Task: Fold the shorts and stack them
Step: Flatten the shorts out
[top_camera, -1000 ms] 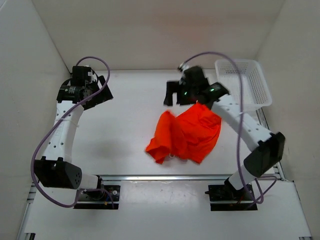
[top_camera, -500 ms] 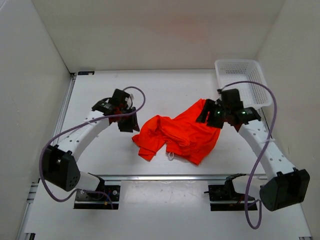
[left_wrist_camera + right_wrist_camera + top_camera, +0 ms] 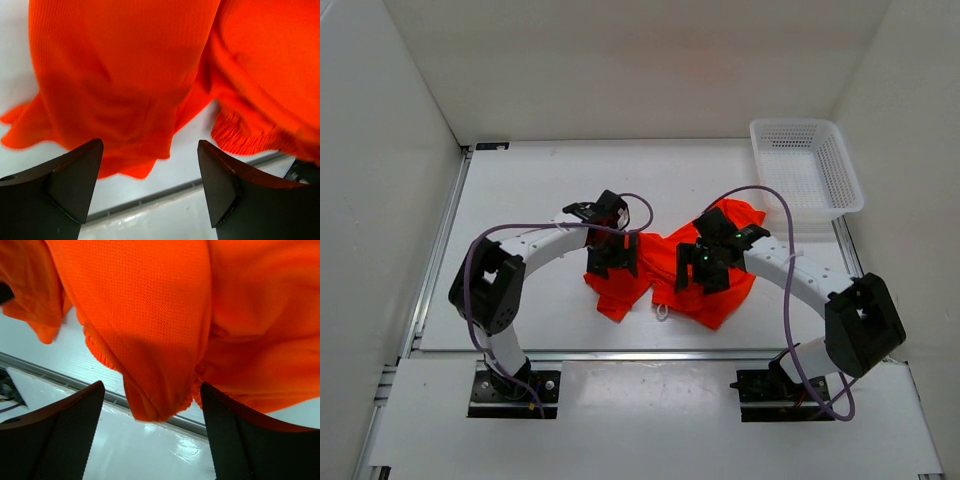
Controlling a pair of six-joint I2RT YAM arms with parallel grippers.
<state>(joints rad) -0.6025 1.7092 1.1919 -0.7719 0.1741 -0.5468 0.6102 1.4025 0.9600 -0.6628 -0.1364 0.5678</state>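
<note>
L arm (image 3: 535, 241), R arm (image 3: 790, 275): white links, black joints, black bases. Purple cable (image 3: 468, 285) looped along ea. Fingers (image 3: 65, 190) matte black, wedge-shaped, fine-textured on R.

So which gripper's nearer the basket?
The right gripper: it is over the right half of the shorts, on the side of the white basket at the far right. The left gripper is over their left part.

**A:** What colour are the shorts (image 3: 692, 268)?
**B:** Bright orange-red all over, in a fine mesh weave. The thin drawstring (image 3: 662, 313), at their 6 o'clock edge, is white.
**A:** And the basket (image 3: 805, 165) at 2 o'clock?
**B:** It's a white lattice. The table (image 3: 520, 190) is plain white and the cable (image 3: 752, 189) is purple.
</note>
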